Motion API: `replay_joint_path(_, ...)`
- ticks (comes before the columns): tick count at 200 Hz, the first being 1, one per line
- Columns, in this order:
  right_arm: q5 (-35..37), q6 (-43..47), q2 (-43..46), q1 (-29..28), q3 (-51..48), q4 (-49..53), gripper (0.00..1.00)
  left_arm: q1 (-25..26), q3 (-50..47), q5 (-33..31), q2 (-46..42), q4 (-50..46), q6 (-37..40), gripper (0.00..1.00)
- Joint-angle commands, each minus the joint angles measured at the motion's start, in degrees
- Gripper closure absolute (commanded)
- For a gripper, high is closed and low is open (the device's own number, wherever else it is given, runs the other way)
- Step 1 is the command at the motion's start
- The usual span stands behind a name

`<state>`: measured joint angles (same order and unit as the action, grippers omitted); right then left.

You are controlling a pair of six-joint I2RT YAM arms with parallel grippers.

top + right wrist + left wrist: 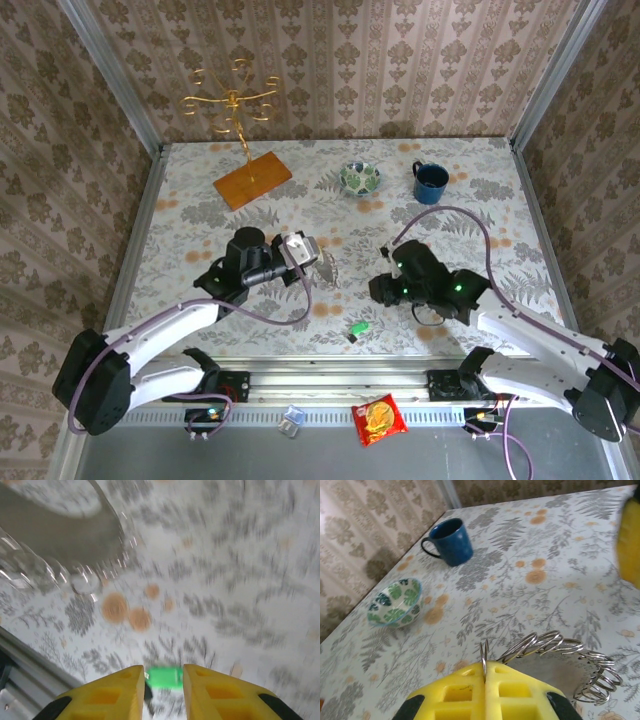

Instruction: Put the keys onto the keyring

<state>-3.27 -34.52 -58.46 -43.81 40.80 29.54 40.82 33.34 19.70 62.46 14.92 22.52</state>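
Observation:
My left gripper is shut on one loop of the keyring, a cluster of linked silver wire rings that trails off to the right, well above the table. In the top view this gripper holds the keyring near the table's middle. A green-headed key lies flat on the table near the front edge. My right gripper hovers just behind it. In the blurred right wrist view its yellow fingers stand apart with the key framed between them on the table below.
A blue mug and a green-patterned bowl stand at the back. A gold wire stand on a wooden base is at the back left. A red snack packet lies on the front rail, off the table.

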Motion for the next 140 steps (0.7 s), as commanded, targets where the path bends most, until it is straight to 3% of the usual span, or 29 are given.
replay_joint_path(1, -0.63, -13.45, -2.56, -4.06, -2.05, 6.57, 0.7, 0.23, -0.88, -5.47, -2.54, -0.83, -6.92, 1.0)
replay_joint_path(57, 3.14, -20.77, -14.34, -13.89, 1.86, 2.99, 0.66, 0.21, -3.87, -14.15, -9.65, -3.44, -12.39, 1.0)
replay_joint_path(102, 4.13, -24.39, -24.68, -16.84, 8.59, 5.12, 0.63, 0.04, -5.48, -21.09, -14.84, -7.42, -13.89, 1.0)
replay_joint_path(140, 6.17, -24.93, -31.55, -18.85, 15.13, 11.2, 0.62, -0.05, -6.77, -22.8, -17.97, -9.13, -14.51, 1.0)
